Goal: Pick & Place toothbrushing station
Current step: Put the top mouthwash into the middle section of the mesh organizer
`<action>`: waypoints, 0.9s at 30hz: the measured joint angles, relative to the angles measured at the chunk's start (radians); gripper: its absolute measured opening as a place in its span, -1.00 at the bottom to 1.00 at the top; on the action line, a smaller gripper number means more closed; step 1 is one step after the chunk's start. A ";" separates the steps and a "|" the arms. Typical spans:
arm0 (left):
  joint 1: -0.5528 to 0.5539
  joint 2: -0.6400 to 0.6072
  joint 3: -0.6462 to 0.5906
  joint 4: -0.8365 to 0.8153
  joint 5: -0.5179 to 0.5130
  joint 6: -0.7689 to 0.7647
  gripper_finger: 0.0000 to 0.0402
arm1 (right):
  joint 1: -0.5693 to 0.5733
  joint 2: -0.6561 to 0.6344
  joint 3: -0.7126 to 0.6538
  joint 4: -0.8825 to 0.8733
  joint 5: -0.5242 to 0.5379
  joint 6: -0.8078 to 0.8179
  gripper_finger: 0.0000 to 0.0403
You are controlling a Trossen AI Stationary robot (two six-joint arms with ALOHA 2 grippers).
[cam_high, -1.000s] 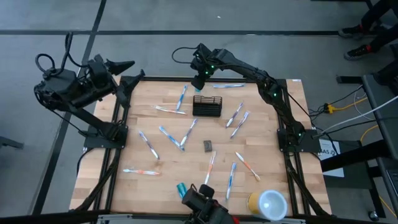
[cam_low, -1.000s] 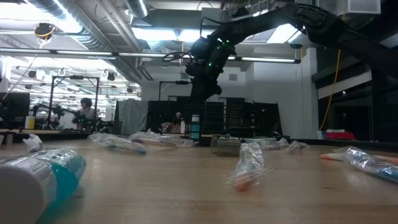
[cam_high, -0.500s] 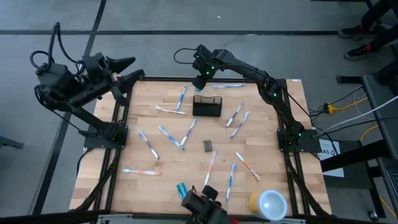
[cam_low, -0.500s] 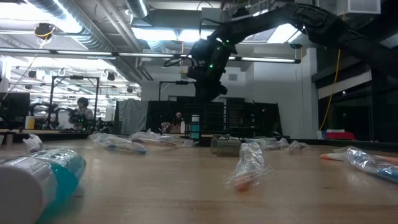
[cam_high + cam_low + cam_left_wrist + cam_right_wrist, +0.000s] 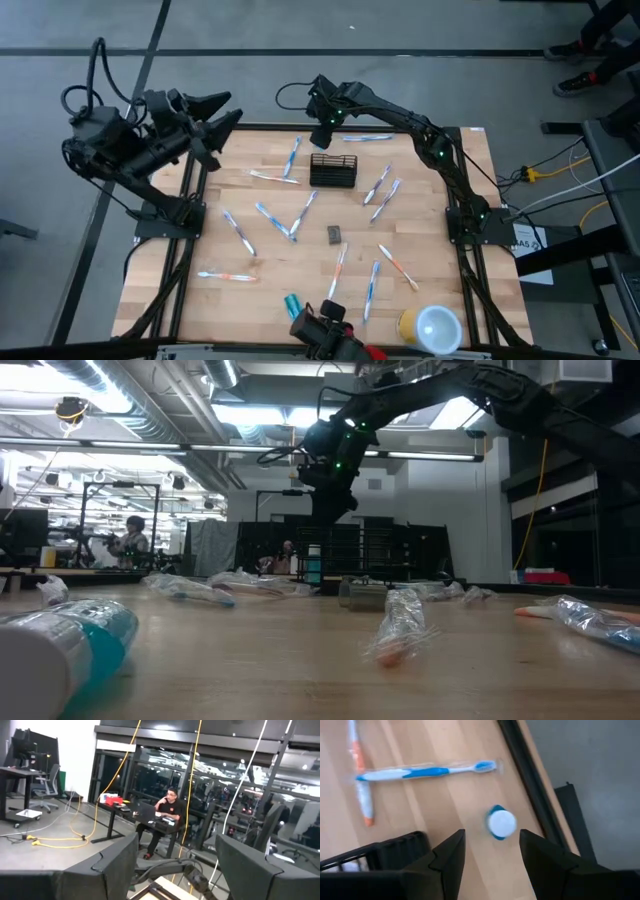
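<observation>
I see the black mesh holder (image 5: 333, 169) upright at the far middle of the table (image 5: 440, 240), long axis running left to right. My right gripper (image 5: 322, 128) hovers just beyond it, fingers apart, holding nothing. Left gripper (image 5: 222, 110) waits open off the far-left corner.

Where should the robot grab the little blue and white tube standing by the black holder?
Probably by its round sides, coming straight down from above. The tube stands upright on its own beside the holder, white end up, so open fingers can drop on either side of it. The right gripper already hangs above it, open and holding nothing, between the holder and the table edge.
</observation>
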 joint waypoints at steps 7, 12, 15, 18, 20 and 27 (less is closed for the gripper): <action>-0.028 0.045 0.026 0.022 0.001 0.008 0.30 | -0.003 0.000 0.000 0.029 0.004 -0.017 -0.06; -0.046 0.052 0.027 0.022 -0.013 0.016 0.30 | -0.013 0.056 -0.002 -0.012 -0.002 0.007 -0.06; -0.062 0.050 0.027 0.026 -0.026 0.024 0.30 | -0.013 0.079 -0.003 -0.039 0.000 -0.008 -0.06; -0.079 0.048 0.027 0.026 -0.042 0.026 0.30 | -0.010 0.078 -0.002 -0.005 0.020 -0.019 -0.06; -0.087 0.047 0.027 0.026 -0.045 0.025 0.30 | -0.013 0.077 -0.002 0.014 0.016 -0.012 -0.06; -0.105 0.045 0.027 0.025 -0.054 0.027 0.30 | -0.014 0.084 -0.001 0.054 -0.012 -0.011 -0.06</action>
